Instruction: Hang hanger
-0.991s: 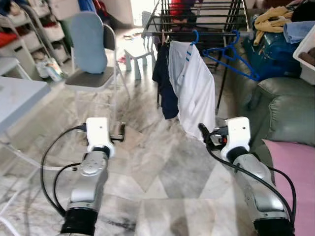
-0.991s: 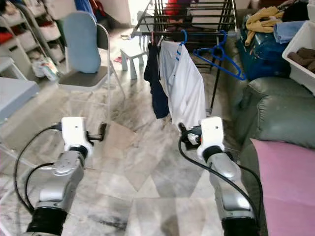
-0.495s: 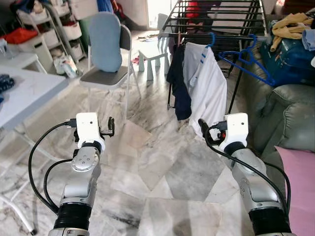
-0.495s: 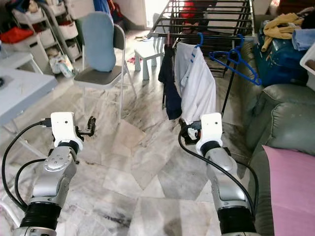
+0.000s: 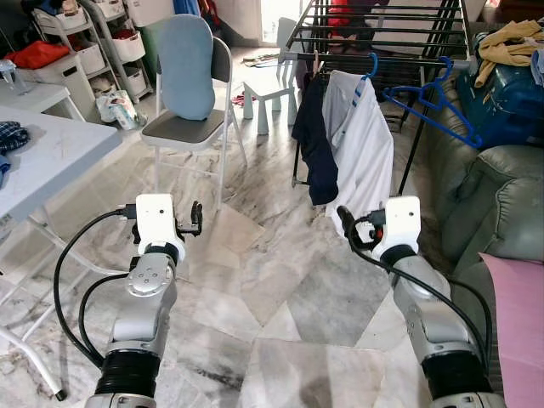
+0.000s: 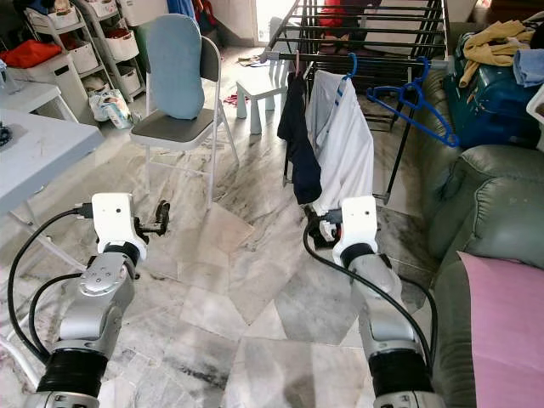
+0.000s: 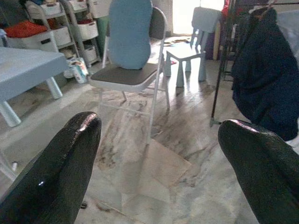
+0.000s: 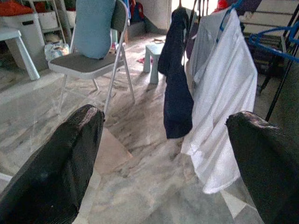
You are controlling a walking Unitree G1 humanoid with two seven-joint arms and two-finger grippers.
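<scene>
An empty blue hanger [image 5: 427, 104] hangs tilted from the front bar of a black drying rack [image 5: 382, 30]. Beside it on the same bar hang a white shirt [image 5: 364, 149] on another blue hanger and a dark navy garment [image 5: 314, 144]. My left gripper [image 5: 196, 219] is held out a little above table height, open, with nothing between its fingers [image 7: 56, 172]. My right gripper [image 5: 353, 231] is also open and holds nothing. It sits well short of the shirt, and its fingers [image 8: 51, 172] frame the shirt [image 8: 224, 102].
A folding chair with a blue cushion [image 5: 191, 85] stands on the marble floor at the left, and a small white stool [image 5: 270, 85] behind it. A white table [image 5: 42, 157] is at my left, a green sofa [image 5: 501, 195] with a pink cushion [image 5: 520, 314] at my right.
The whole view has shifted: more of the table shows at the left and the rack sits a little further right. Both arms stay held out, grippers open.
</scene>
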